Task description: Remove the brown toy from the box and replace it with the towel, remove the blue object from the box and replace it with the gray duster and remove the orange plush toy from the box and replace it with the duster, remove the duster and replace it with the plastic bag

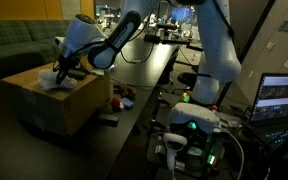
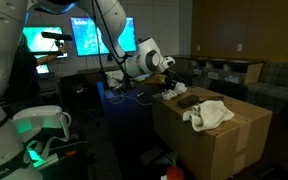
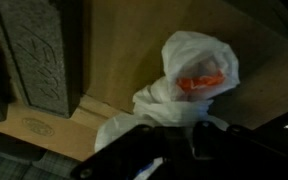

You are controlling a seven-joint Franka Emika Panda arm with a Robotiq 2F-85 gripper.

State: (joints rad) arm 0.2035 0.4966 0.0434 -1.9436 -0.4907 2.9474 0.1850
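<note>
Cardboard box: one, tan, roughly cubic, plain flat faces. On its top surface lies one plastic bag, white, thin and crumpled, with an orange patch showing through the film. One gray duster, a flat, oblong, textured pad, lies near the bag. The gripper sits at the bag's lower edge; whether its fingers are apart or clamped cannot be told.

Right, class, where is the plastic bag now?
In an exterior view, the plastic bag lies on top of the box, just left of the gray duster in frame.
</note>
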